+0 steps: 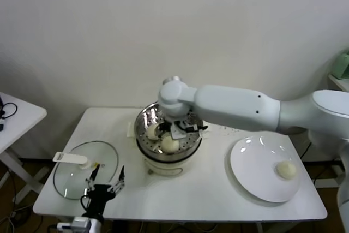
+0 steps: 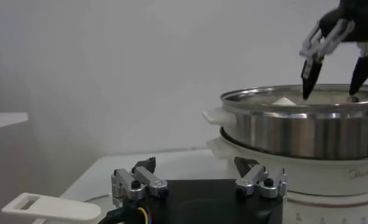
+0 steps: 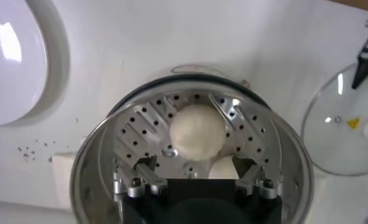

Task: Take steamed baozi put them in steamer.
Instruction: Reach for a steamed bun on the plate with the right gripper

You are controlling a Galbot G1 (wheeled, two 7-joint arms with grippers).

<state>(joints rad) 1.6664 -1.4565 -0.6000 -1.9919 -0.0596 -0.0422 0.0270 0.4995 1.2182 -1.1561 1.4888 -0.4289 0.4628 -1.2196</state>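
Note:
The steamer (image 1: 152, 153) stands mid-table, a steel basket on a white pot base. Two steamed baozi lie in it (image 1: 170, 144) (image 1: 154, 132). My right gripper (image 1: 182, 129) hangs open just over the basket with nothing between its fingers. In the right wrist view one baozi (image 3: 197, 132) rests on the perforated floor (image 3: 135, 122) ahead of the right gripper (image 3: 197, 164), and a second (image 3: 223, 170) is partly hidden under it. Another baozi (image 1: 287, 169) sits on the white plate (image 1: 256, 181). My left gripper (image 1: 106, 186) waits open near the table's front edge.
A round glass lid (image 1: 71, 178) with a white handle (image 1: 71, 158) lies flat at the front left, right beside the left gripper (image 2: 196, 165). The left wrist view shows the steamer wall (image 2: 305, 128) and the right gripper (image 2: 329, 61) above its rim. A side table (image 1: 16, 115) stands far left.

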